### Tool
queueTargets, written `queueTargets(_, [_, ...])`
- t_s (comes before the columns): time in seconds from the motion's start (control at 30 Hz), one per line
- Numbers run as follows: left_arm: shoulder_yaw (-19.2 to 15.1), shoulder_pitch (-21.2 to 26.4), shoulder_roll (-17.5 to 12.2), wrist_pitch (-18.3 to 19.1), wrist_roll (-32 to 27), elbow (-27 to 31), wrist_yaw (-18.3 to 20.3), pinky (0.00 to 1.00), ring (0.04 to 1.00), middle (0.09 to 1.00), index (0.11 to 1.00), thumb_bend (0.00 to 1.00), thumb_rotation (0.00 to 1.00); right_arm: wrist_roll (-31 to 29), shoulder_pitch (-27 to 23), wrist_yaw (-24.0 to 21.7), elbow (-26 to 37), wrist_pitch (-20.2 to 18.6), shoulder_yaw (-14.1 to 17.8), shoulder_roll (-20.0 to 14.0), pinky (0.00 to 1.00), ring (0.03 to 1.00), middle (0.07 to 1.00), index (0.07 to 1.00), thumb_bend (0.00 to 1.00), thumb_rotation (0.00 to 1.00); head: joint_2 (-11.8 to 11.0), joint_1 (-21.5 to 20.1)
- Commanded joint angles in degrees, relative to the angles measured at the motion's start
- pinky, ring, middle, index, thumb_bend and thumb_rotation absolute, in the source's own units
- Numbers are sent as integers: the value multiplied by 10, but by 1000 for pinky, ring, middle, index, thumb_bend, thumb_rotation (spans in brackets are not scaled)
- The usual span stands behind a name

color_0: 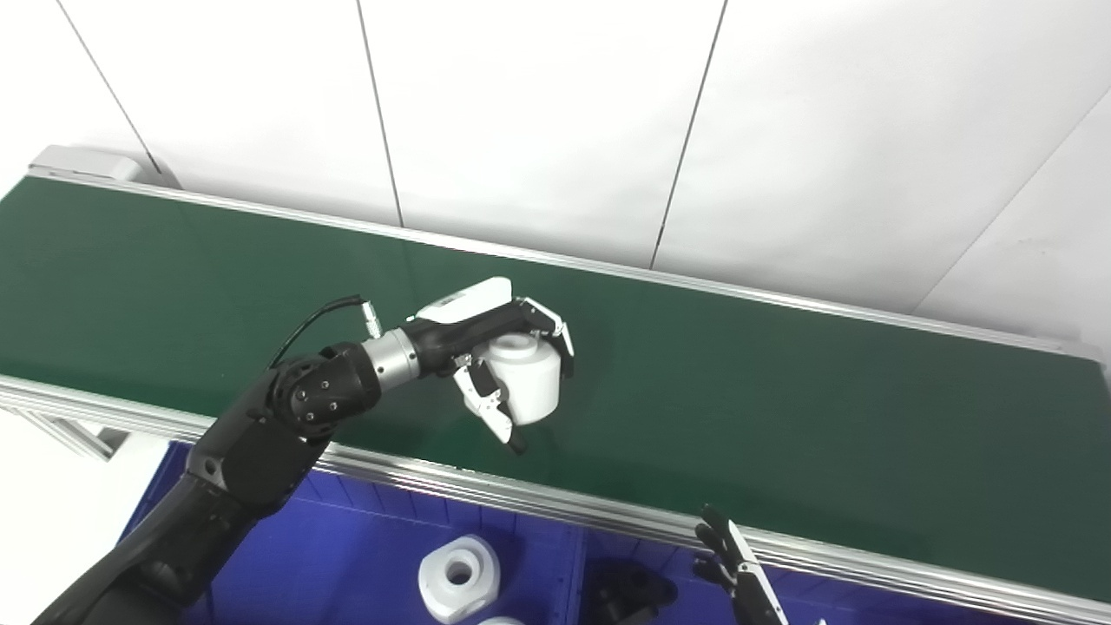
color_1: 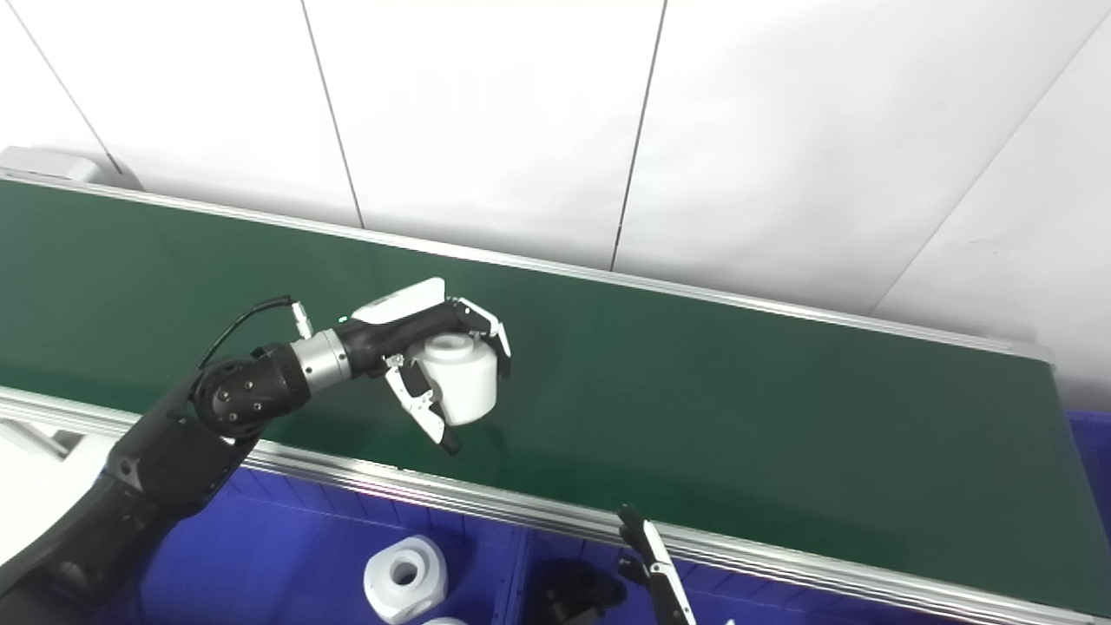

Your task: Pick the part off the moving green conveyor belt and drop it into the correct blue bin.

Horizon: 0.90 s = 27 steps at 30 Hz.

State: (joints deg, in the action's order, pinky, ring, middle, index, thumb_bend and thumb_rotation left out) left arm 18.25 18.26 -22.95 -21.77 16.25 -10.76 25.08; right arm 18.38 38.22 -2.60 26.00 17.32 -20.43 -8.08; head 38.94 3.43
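Observation:
A white cylindrical part with a narrower neck on top is above the green conveyor belt, near its front half. My left hand is shut on this part, fingers curled over its far side and thumb against its near side. My right hand shows only as raised fingertips at the bottom edge, in front of the belt's near rail; its fingers look spread, holding nothing. Blue bins lie below the belt's front rail.
In the left blue bin lies a white ring-shaped part. A black part sits in the bin compartment beside it, past a blue divider. An aluminium rail edges the belt's front. White wall panels stand behind the belt.

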Motion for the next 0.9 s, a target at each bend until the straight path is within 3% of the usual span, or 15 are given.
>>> queueTargets(0.0, [-15, 8, -5, -13, -18, 37, -8, 151, 193, 473, 190, 537, 0, -6, 8, 1, 15, 24, -1, 1, 852, 940, 970, 957, 307, 814, 0, 1])
queueTargets(0.3, [-62, -18, 3, -8, -34, 150, -34, 149, 193, 472, 199, 536, 0, -9, 5, 2, 12, 27, 0, 2, 860, 944, 967, 955, 311, 806, 6, -3])
queueTargets(0.43, [-82, -41, 4, -10, -73, 196, -36, 144, 185, 472, 202, 536, 0, -3, 2, 1, 16, 19, 2, 3, 857, 939, 967, 956, 324, 831, 20, -4])
queueTargets(0.5, [-90, -62, 5, -6, -98, 216, -37, 142, 183, 472, 203, 536, 0, -5, 0, -1, 20, 9, 3, 5, 858, 939, 967, 956, 339, 842, 33, -9])
queueTargets(0.53, [-93, -70, 3, 0, -108, 227, -36, 141, 183, 472, 203, 535, 0, -4, -3, -2, 23, 4, 4, 6, 859, 939, 967, 955, 346, 846, 60, -14])
queueTargets(0.57, [-95, -76, 3, 4, -115, 234, -34, 137, 181, 472, 202, 536, 0, -4, -4, -2, 25, 2, 5, 7, 855, 936, 963, 953, 353, 857, 60, -14])
queueTargets(0.6, [-98, -76, 2, 9, -120, 240, -33, 137, 181, 472, 201, 536, 0, -4, -11, -5, 32, -6, 7, 9, 854, 935, 963, 953, 354, 858, 121, -27])
queueTargets(0.63, [-100, -75, 1, 13, -123, 244, -32, 129, 175, 472, 200, 536, 0, -4, -16, -8, 38, -13, 8, 10, 863, 938, 964, 955, 355, 869, 133, -30])
queueTargets(0.67, [-104, -71, -2, 19, -129, 246, -31, 125, 172, 472, 200, 536, 0, -3, -22, -13, 48, -23, 9, 12, 871, 940, 966, 957, 354, 879, 178, -60])
queueTargets(0.87, [-109, -76, -11, 32, -154, 246, -19, 151, 186, 472, 199, 536, 0, -23, -47, -28, 61, -46, 10, 15, 920, 965, 984, 978, 414, 953, 174, -59])
